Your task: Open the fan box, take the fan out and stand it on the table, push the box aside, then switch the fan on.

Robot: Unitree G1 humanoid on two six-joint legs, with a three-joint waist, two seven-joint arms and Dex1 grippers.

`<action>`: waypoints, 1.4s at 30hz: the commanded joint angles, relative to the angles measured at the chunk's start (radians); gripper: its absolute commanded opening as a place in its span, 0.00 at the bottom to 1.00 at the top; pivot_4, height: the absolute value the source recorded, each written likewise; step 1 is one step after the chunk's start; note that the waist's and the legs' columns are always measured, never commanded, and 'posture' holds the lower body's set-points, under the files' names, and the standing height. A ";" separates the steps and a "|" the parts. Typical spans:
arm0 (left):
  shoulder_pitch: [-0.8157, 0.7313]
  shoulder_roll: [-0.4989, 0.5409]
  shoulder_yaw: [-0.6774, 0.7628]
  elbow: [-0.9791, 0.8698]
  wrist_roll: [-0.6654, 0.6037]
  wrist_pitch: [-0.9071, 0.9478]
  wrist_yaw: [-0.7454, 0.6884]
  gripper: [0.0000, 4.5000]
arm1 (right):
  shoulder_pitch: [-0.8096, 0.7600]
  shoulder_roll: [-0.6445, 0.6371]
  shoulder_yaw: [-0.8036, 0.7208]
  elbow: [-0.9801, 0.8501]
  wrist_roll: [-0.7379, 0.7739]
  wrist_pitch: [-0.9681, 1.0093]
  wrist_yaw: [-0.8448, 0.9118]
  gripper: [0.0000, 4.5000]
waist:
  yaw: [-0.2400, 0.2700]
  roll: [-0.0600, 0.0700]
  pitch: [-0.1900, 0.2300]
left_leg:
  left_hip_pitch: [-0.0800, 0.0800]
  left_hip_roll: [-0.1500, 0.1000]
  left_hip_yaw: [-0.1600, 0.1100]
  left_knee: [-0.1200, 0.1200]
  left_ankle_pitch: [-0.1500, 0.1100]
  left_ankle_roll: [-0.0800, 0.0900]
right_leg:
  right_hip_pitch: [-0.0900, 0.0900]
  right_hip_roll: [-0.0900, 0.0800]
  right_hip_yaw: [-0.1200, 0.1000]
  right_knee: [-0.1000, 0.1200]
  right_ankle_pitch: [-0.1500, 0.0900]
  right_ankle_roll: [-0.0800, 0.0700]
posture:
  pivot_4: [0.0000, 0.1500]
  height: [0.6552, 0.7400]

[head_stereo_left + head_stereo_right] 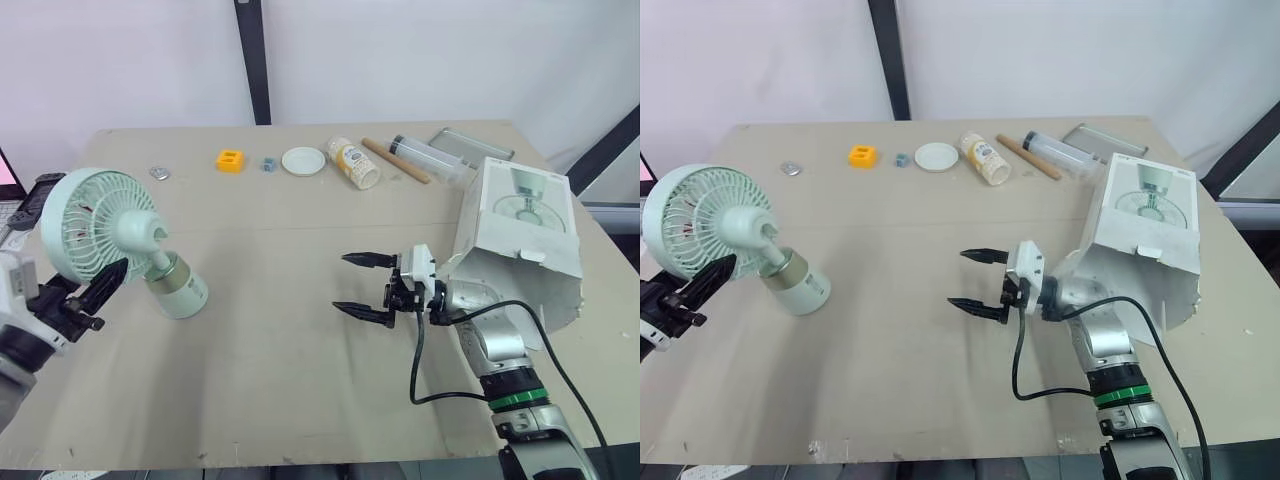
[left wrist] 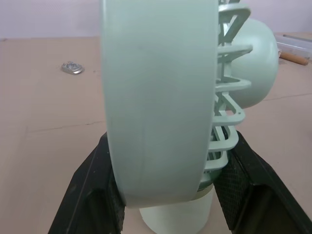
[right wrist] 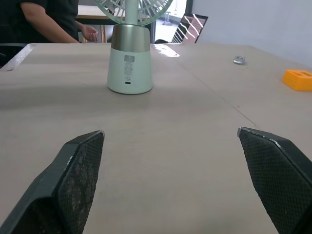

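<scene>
While the left gripper (image 1: 105, 282) is clamping the rim of the fan (image 1: 100, 225) head at the left of the surface (image 1: 280, 390), the fan is standing upright on its base, out of the box and well apart from it. Right of it, near the middle, the right gripper (image 1: 342, 283) is hanging low over the surface with its fingers spread wide, holding nothing and pointing left toward the fan's base. Further right, the box (image 1: 520, 235) is sitting tilted near the right edge with its near end open. It seems to be leaning on the right forearm, though I cannot tell whether they are touching. A block (image 1: 230, 160), a lid (image 1: 303, 160) and a bottle (image 1: 355, 162) are lying along the far side, out of the way.

By my reading, pushing the box aside and switching the fan on are remaining. Three things are threatening that. If the left fingers are dragging on the rim as they are letting go, the top-heavy fan could be tipping over. If the box is resting on the right arm, moving that arm could be toppling it or carrying it along. A hard shove rightward could be sending it off the edge.
</scene>
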 commanded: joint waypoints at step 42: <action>-0.529 -0.212 -0.616 0.062 0.305 0.047 -0.018 0.42 | -0.113 0.136 0.052 -0.507 0.017 0.773 -0.661 0.60 | -0.010 -0.001 0.000 | -0.010 -0.005 -0.008 0.004 0.002 -0.003 | -0.006 -0.002 -0.007 0.002 0.000 0.000 | 1.00 1.00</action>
